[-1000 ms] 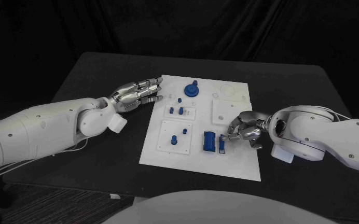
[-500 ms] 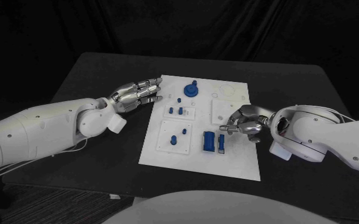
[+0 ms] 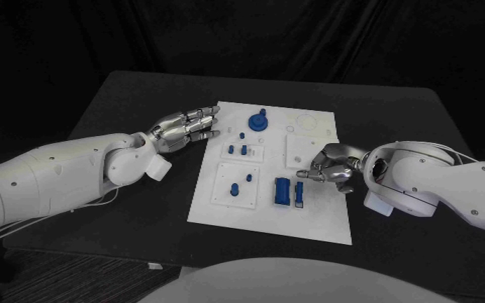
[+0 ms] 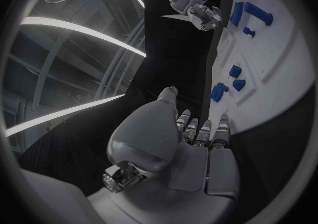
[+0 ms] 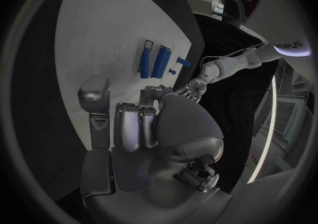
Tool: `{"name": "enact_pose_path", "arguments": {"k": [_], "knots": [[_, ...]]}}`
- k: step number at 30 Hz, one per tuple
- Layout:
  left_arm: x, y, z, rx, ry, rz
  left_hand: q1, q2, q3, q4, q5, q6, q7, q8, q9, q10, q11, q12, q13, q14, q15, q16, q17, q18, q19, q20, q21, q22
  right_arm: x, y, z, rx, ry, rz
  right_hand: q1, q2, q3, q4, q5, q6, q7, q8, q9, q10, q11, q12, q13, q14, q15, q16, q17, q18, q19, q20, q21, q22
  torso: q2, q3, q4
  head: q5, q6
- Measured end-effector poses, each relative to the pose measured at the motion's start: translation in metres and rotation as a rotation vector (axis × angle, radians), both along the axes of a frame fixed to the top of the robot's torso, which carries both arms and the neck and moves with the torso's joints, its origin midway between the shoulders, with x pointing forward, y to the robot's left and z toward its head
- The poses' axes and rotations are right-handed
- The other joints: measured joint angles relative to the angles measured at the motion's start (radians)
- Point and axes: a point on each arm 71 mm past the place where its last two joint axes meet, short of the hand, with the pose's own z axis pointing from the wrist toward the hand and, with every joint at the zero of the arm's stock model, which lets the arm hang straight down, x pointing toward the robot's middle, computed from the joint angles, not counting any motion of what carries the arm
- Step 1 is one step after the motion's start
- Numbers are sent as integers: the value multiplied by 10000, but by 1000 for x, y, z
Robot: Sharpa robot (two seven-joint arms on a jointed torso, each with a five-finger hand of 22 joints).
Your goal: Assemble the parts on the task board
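The white task board (image 3: 265,212) lies mid-table. On it stand a round blue knob (image 3: 260,120), short blue pegs (image 3: 231,149), another peg (image 3: 235,190), a wide blue bar (image 3: 282,191) and a slim blue bar (image 3: 299,195). My right hand (image 3: 329,167) hovers over the board's right edge with fingers curled. Its fingertips look empty. My left hand (image 3: 188,126) hovers beside the board's left edge, fingers straight, holding nothing. The two bars (image 5: 153,60) lie beyond my right hand's fingers (image 5: 126,123). The left wrist view shows pegs (image 4: 217,92) just past my left hand (image 4: 199,144).
The black table (image 3: 132,99) stretches around the board, with bare surface on the far side and at the left. Empty white recesses (image 3: 308,124) mark the board's far right corner. A black curtain hangs behind the table.
My right hand has moved a little toward the far side. The left hand has stayed put.
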Motion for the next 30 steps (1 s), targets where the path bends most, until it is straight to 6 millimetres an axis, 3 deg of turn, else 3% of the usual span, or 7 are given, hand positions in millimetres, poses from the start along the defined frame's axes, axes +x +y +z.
{"name": "enact_pose_path", "arguments": {"k": [2, 4, 6, 14, 30], "knots": [[0, 0, 0, -2, 3, -6, 0, 0, 0, 0, 0, 0, 0, 0, 0, 0, 0, 0, 0, 0, 0, 0, 0, 1, 0, 0, 0, 0, 0, 0, -1, -97, 78, -6, 0, 0, -7, -7, -47, 294, 166, 13, 194, -35, -36, -2, -5, -37, -37, 0, 0, 0, -20, -20, 0, 0, 0, 0, 0, -4, 0], [0, 0, 0, -5, 7, -12, 0, 0, 0, 0, 0, 0, 0, 0, 0, 0, 0, 0, 0, 0, 0, 0, 0, 0, 0, 0, 0, 0, 0, -1, -2, -205, 162, -15, 0, 0, -7, -7, -47, 414, 195, 281, 205, -34, -36, -2, -9, -37, -36, 0, 0, 0, -20, -20, 0, -1, 0, 0, 0, -6, 0], [0, 0, 0, -8, 12, -17, 0, 0, 0, 0, 0, 0, 0, 0, -1, 0, 0, 0, 0, 0, 0, 0, 0, 0, 0, 0, 0, 0, 0, -1, -3, -314, 245, -24, -1, 0, -23, -23, -47, 415, 196, 360, 204, -34, -35, -1, -10, -37, -36, 0, 0, 0, -20, -20, 0, -1, 0, 0, 0, -7, 0], [-1, 0, -1, -11, 28, -27, 0, 0, -1, 0, 0, 0, 0, 0, -1, -1, -1, 0, 0, 0, 0, 0, -1, 0, 0, 0, 0, 0, 0, -1, -6, -575, 490, 21, 58, -59, -29, -113, -47, 284, 63, 473, 195, -35, -34, 6, -9, -37, -36, 0, -1, -1, -20, -19, 0, -1, 0, 0, 0, 2, 0], [-1, 0, -1, -16, 47, -40, 0, 0, -1, 1, 0, 0, 0, 0, -3, -3, -3, 0, 0, 0, 0, 0, -2, 0, 0, 0, 0, 0, 0, 0, -11, -876, 795, 89, 231, -232, 46, -393, -46, 266, 11, 474, 195, 0, -69, 6, -7, -37, -35, 0, -2, -1, -50, -48, -41, -3, -1, 0, 0, -9, 0]]}}
